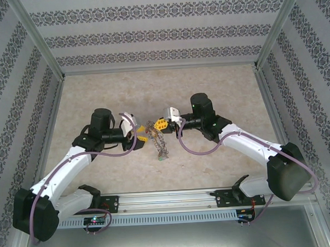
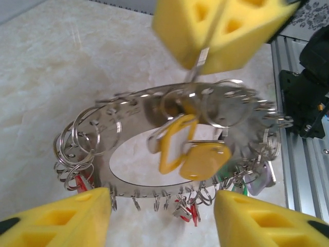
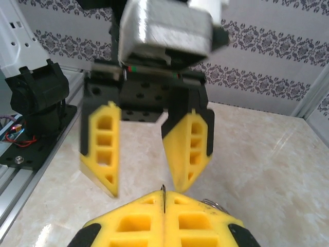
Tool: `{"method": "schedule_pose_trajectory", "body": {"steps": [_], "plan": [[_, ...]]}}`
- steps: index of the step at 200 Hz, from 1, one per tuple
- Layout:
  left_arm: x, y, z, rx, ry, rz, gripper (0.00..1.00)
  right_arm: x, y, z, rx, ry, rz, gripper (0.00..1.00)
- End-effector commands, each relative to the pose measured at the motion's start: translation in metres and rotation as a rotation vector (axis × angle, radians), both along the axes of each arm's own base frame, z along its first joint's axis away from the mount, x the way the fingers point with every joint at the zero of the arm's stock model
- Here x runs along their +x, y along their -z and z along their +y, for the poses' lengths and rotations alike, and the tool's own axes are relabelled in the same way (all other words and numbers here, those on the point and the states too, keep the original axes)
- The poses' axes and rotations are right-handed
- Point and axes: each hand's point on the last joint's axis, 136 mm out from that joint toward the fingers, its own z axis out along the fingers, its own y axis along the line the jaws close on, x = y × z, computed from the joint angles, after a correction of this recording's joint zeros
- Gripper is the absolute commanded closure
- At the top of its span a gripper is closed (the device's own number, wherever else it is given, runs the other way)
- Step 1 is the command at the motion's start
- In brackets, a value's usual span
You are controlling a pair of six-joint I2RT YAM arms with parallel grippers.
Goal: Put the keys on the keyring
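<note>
The keyring, a flat grey metal band with an open centre, hangs tilted between the two end effectors above the middle of the surface. Its lower edge is clear of the surface. Small split rings crowd its rim. The keys hang from them with coloured tags: two yellow tags across the opening, a red tag at the lower left, and a green one at the lower right.

The right end effector is above the keyring's upper rim, jaws fully closed on a thin metal strip that reaches down to the rim. Whether this strip is a key blade or part of the ring cannot be told.

The left end effector faces the ring's flat side with its jaws parted about halfway. Its yellow fingers flank the lower rim and grip nothing.

From above, the keyring lies between the left end effector and the right end effector.
</note>
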Motion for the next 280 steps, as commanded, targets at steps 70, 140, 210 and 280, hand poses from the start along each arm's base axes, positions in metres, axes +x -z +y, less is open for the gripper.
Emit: {"method": "schedule_pose_trajectory", "body": {"steps": [70, 140, 210, 280], "plan": [[0.005, -0.008, -0.020, -0.104, 0.035, -0.024, 0.62, -0.007, -0.030, 0.013, 0.057, -0.063, -0.093, 1.00], [0.003, -0.015, -0.030, -0.140, 0.070, -0.148, 0.63, -0.010, -0.035, 0.017, 0.071, -0.083, -0.075, 1.00], [-0.019, -0.021, -0.038, -0.164, 0.190, -0.201, 0.55, -0.010, -0.033, 0.018, 0.066, -0.085, -0.072, 1.00], [-0.011, -0.015, -0.035, -0.118, 0.158, -0.236, 0.68, -0.012, -0.035, 0.018, 0.066, -0.088, -0.074, 1.00]]}}
